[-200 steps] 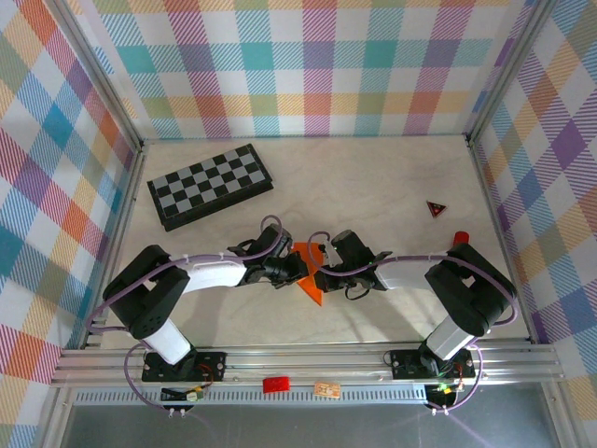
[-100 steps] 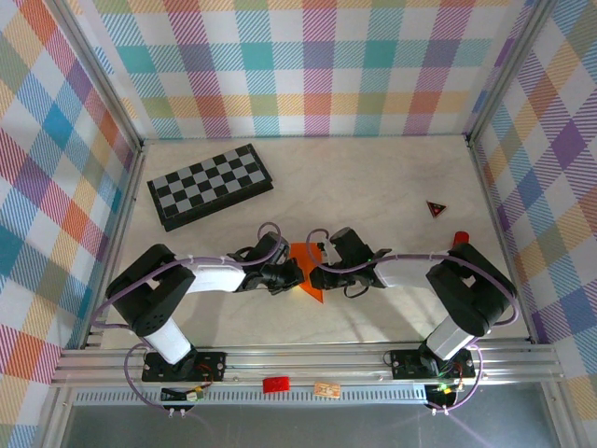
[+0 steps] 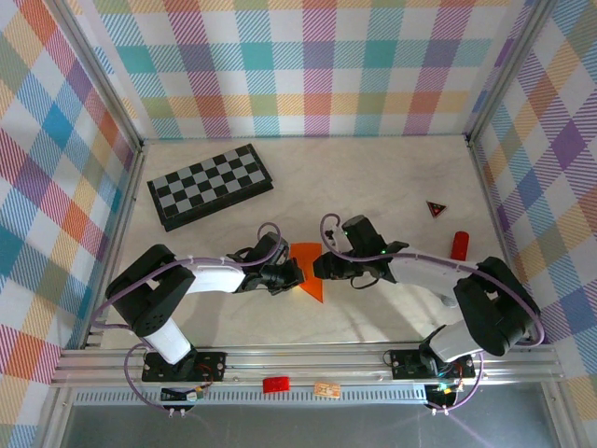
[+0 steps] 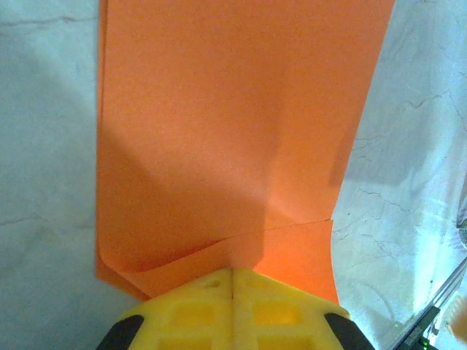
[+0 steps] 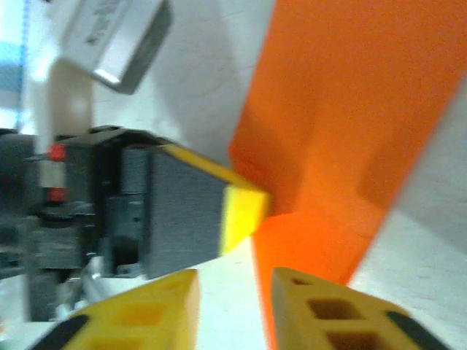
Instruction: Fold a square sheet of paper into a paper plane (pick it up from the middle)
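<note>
Left claw (image 3: 291, 275) closed, pressing paper (image 3: 308, 261) edge, right claw (image 3: 322, 269) parted, open tabletop (image 3: 373, 187) beyond

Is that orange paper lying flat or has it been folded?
Folded. In the left wrist view the orange paper has an overlapping layer whose edge crosses it by the left end effector; from above it tapers to a point.

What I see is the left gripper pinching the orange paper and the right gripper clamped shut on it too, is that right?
Not quite. The left gripper does pinch the orange paper, but the right gripper is not clamped on it: the right wrist view shows its fingers standing apart, open, with nothing squeezed between them.
</note>
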Motion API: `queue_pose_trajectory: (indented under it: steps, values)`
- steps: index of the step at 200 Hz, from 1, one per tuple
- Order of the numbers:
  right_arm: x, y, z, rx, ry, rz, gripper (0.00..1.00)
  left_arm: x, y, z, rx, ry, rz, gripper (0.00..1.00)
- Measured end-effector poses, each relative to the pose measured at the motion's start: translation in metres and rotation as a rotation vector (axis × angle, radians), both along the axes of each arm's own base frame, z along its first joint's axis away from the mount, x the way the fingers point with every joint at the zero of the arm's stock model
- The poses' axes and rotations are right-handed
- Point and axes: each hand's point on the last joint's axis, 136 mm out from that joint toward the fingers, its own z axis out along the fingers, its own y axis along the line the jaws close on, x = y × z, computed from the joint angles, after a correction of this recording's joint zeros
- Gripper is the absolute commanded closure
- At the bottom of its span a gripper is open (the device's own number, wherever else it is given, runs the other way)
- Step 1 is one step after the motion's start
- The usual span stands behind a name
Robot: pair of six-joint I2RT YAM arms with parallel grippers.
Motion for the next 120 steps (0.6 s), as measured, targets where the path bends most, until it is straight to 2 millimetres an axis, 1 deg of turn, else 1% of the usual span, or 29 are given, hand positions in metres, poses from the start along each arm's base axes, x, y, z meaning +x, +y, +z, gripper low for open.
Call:
queue_pose_trajectory:
  steps: [20,45,64,94,120]
  values:
    - [-0.008,0.011,0.000,0.033,0.062,0.045,0.85,0.000,0.000,0.000,0.000,0.000,0.000,0.94]
    - [-0.022,0.017,-0.008,0.025,0.129,0.085,0.89,0.000,0.000,0.000,0.000,0.000,0.000,0.94]
    - [-0.029,0.020,-0.014,-0.003,0.163,0.106,0.90,0.000,0.000,0.000,-0.001,-0.001,0.000,0.94]
    - [-0.035,0.026,-0.026,-0.049,0.195,0.131,0.91,0.000,0.000,0.000,-0.001,-0.001,0.001,0.94]
    - [-0.038,0.020,-0.043,-0.116,0.223,0.122,0.91,0.000,0.000,0.000,0.000,-0.001,0.001,0.94]
